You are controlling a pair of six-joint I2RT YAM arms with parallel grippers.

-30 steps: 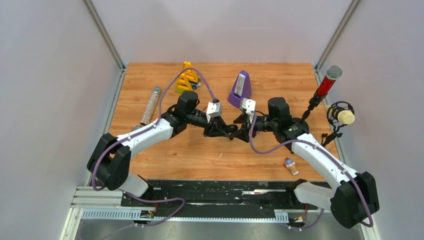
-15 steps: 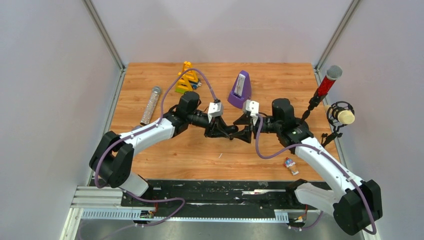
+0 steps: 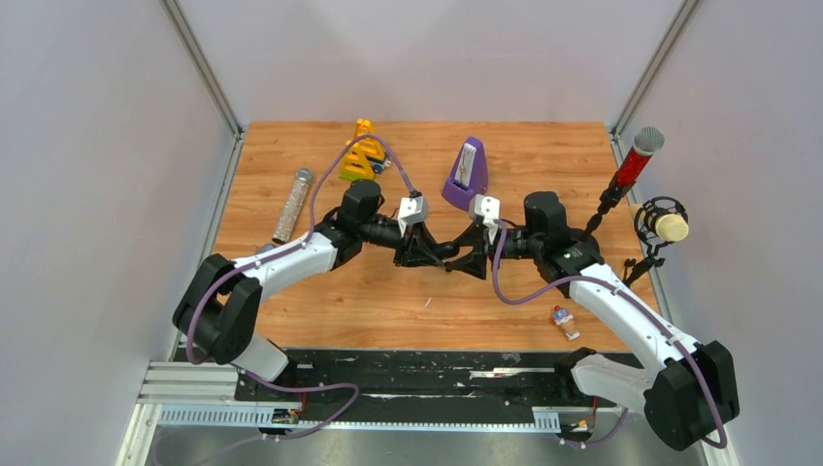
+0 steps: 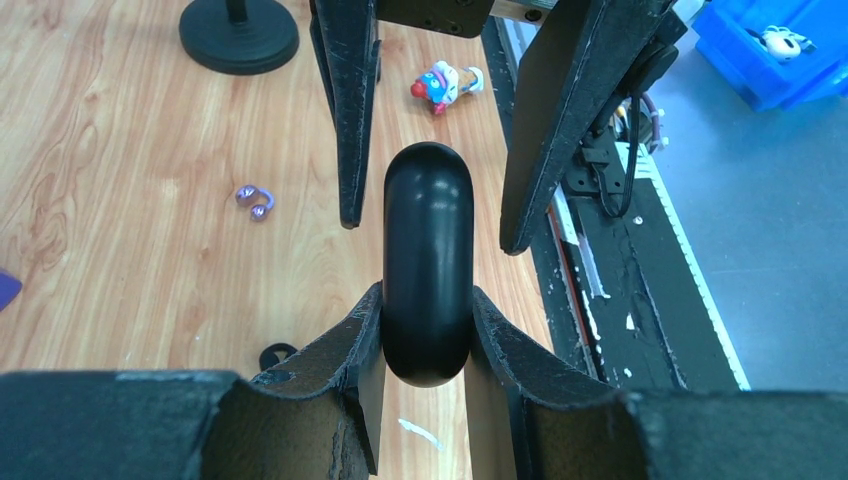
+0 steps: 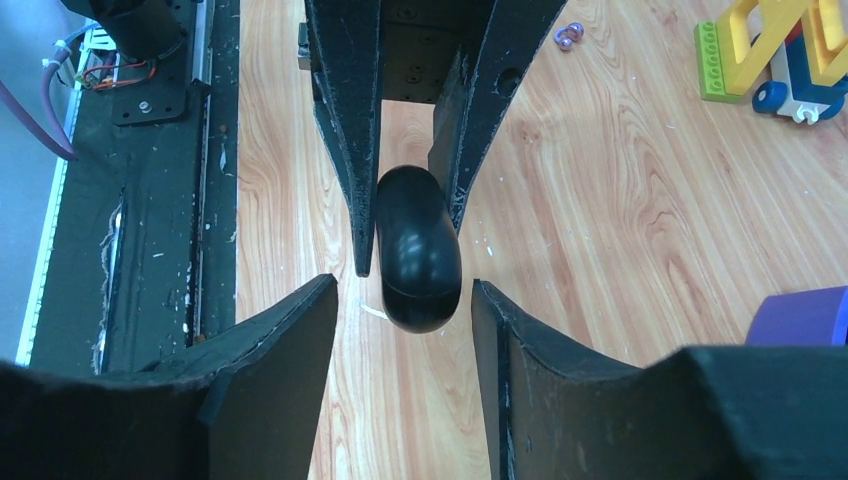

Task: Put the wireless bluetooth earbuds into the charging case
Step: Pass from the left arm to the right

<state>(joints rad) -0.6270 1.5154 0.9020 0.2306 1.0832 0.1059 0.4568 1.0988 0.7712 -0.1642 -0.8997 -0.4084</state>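
The charging case [image 4: 428, 270], a glossy black closed pill, is clamped at its near end between my left gripper's fingers [image 4: 428, 300] and held above the table. It also shows in the right wrist view [image 5: 415, 250] and faintly in the top view [image 3: 452, 255]. My right gripper [image 5: 402, 283] is open, facing the left one, its fingers either side of the case's free end without touching it. A small black loop-shaped thing [image 4: 277, 355] lies on the wood by my left finger; I cannot tell whether it is an earbud. A purple clip-on earbud shows on the wood.
A purple clip-on earbud lies on the wood. A purple metronome [image 3: 468, 167], a yellow toy [image 3: 364, 150] and a glitter tube [image 3: 293, 202] stand behind. Two microphones [image 3: 636, 160] are at the right edge, a small figurine [image 3: 563, 320] at the front right.
The right gripper drew back slightly to the right, then returned toward the case. The left gripper still holds the case in nearly the same place.
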